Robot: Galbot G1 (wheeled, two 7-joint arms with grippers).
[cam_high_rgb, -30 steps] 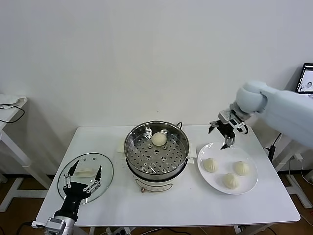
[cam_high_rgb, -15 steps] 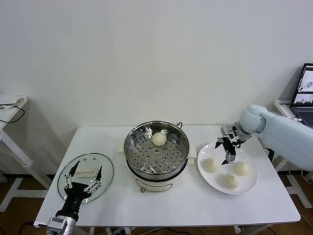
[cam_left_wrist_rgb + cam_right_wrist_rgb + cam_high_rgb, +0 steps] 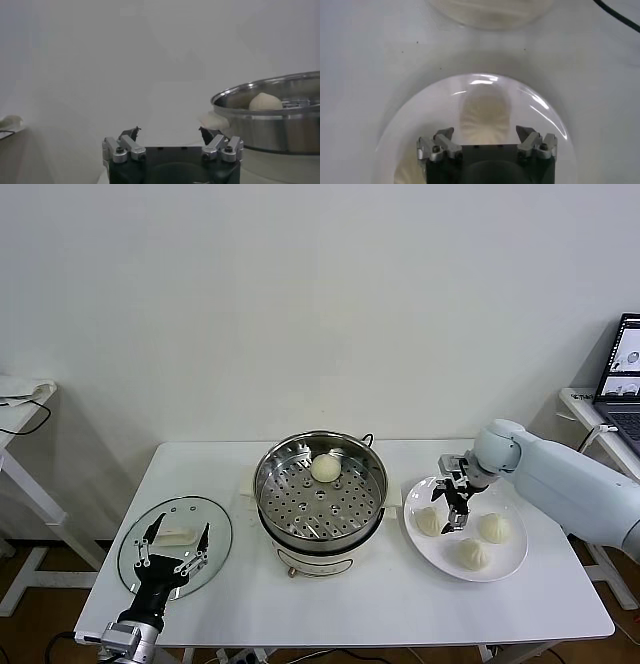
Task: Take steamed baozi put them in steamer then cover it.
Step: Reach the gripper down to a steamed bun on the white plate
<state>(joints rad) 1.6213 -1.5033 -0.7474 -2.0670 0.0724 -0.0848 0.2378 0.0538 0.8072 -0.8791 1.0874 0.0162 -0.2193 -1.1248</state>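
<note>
- Right gripper (image 3: 449,506): jaws released, empty, poised over the left bun (image 3: 429,521) on the plate (image 3: 510,562), right of the steamer (image 3: 320,489).
- Left gripper (image 3: 172,548): released, empty, parked over the lid (image 3: 210,524) at the near left of the table (image 3: 400,604).
- Buns: three on the plate, one (image 3: 324,468) on the far side of the steamer tray.
- Handling (judgement): buns are likely soft, light and easily dented. Take hold across the round sides, low on the body, with light pressure; avoid the pinched top.
- Lid (judgement): glass, fragile, probably slippery; take hold at the white handle.
- Hidden: fingertip clearance to the bun cannot be confirmed. The left gripper covers little of the lid handle.
</note>
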